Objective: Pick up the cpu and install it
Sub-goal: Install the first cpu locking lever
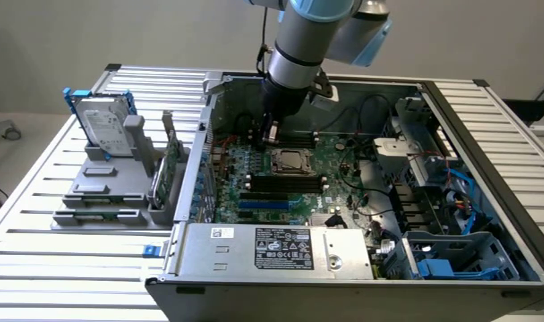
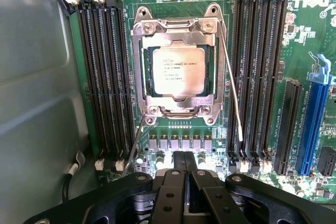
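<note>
You have the cpu [image 2: 178, 72] seated in its socket [image 2: 138, 77]; your gripper [image 2: 184, 178], pressed together and empty, hovers just beside it.

the exterior view looks down at a slant from well back and above, taking in the whole table [image 1: 75, 268], the open case [image 1: 343, 303] and the arm [image 1: 298, 40] entering from the top. the wrist view sits close over the board [image 2: 178, 3], facing straight down past the jaws. both views share the cpu [image 1: 288, 160] [image 2: 178, 72] and the memory slots [image 1: 285, 182] [image 2: 102, 77] flanking it.
</note>
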Tool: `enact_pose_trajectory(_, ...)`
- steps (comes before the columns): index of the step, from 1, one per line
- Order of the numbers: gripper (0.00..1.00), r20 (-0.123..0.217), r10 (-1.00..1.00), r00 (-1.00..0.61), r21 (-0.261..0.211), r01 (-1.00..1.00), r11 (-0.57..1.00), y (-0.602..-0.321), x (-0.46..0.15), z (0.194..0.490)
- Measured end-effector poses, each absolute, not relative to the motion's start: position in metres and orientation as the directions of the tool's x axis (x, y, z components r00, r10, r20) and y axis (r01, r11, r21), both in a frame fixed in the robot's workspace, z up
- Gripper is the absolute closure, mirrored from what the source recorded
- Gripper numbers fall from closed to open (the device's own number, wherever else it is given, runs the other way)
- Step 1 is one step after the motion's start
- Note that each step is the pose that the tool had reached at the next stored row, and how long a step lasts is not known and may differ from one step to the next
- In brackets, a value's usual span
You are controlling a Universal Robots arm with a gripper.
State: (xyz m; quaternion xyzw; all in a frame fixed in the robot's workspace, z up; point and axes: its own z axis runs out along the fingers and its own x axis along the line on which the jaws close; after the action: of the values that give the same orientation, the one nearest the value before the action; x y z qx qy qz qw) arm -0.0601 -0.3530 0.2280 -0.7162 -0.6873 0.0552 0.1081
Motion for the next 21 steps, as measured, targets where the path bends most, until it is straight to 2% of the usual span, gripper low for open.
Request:
enact_pose_trajectory(8,0.89,0.070,0.996,0.059,-0.236,0.971,-0.041,-0.353,-0.079,0.228)
enact_pose_trajectory(21,0.89,0.070,0.974,0.217,-0.236,0.952,-0.196,-0.353,-0.079,0.240)
